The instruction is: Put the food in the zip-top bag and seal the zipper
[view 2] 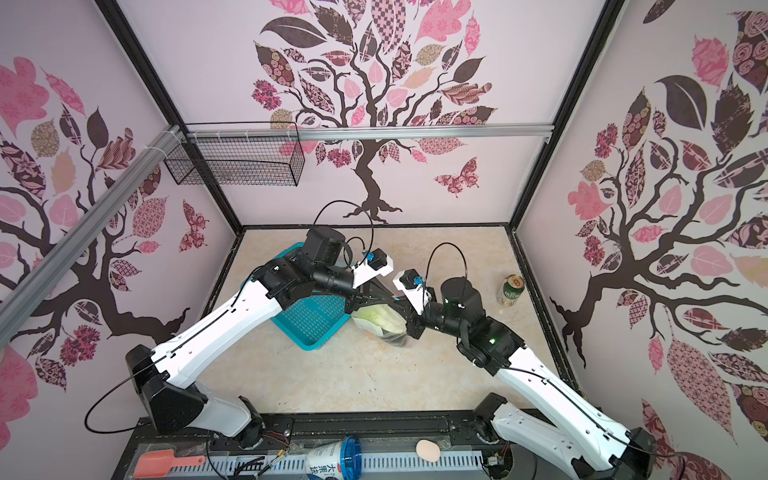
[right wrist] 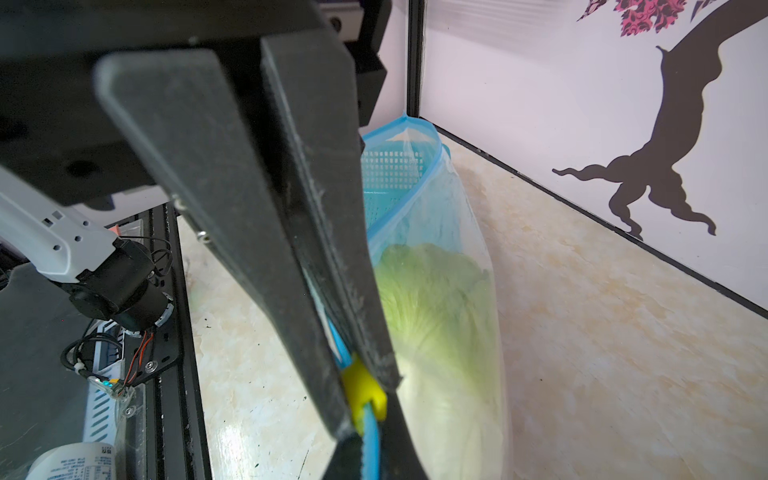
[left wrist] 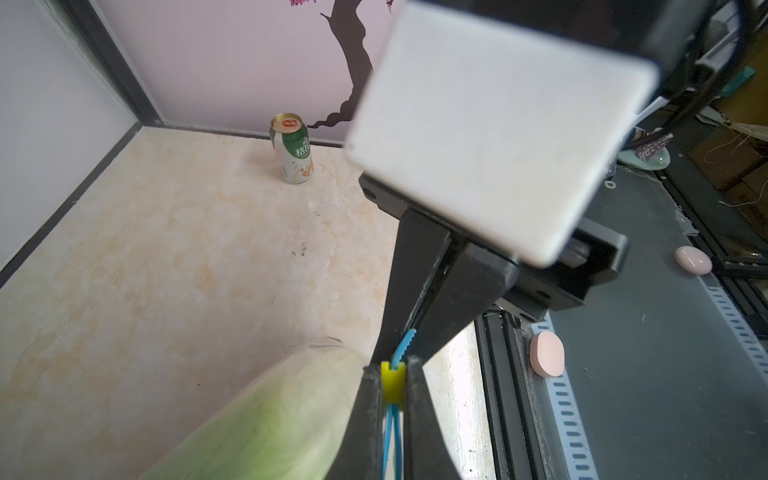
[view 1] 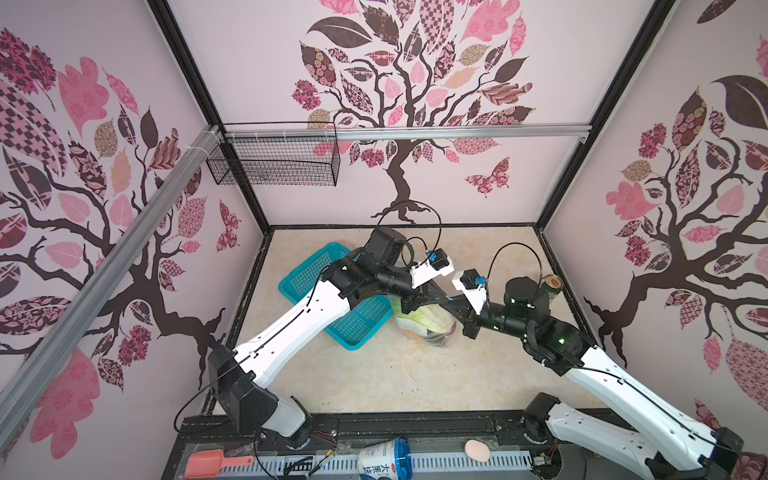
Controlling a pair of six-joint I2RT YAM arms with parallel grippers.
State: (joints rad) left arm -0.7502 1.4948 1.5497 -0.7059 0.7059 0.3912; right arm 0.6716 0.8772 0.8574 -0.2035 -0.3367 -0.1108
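Observation:
The zip-top bag [view 1: 424, 324] [view 2: 380, 324] stands on the floor beside the teal basket, hanging from both grippers. A green lettuce [left wrist: 266, 419] [right wrist: 436, 316] of the food fills it. Its light-blue zipper [right wrist: 432, 166] still gapes at the far end. My left gripper [left wrist: 392, 370] [view 1: 441, 297] is shut on the yellow slider [left wrist: 392, 382] [right wrist: 365, 392]. Right against it, my right gripper [right wrist: 370, 434] [view 1: 455, 300] is shut on the zipper's blue end strip [left wrist: 405, 345]. The two grippers meet tip to tip above the bag.
A teal perforated basket [view 1: 316, 274] [view 2: 309, 328] lies under the left arm. A green drink can [view 1: 552, 284] [left wrist: 293, 149] stands near the right wall. A wire basket [view 1: 274, 158] hangs on the back wall. An egg shape [view 1: 477, 450], a cup and a scoop lie on the front rail.

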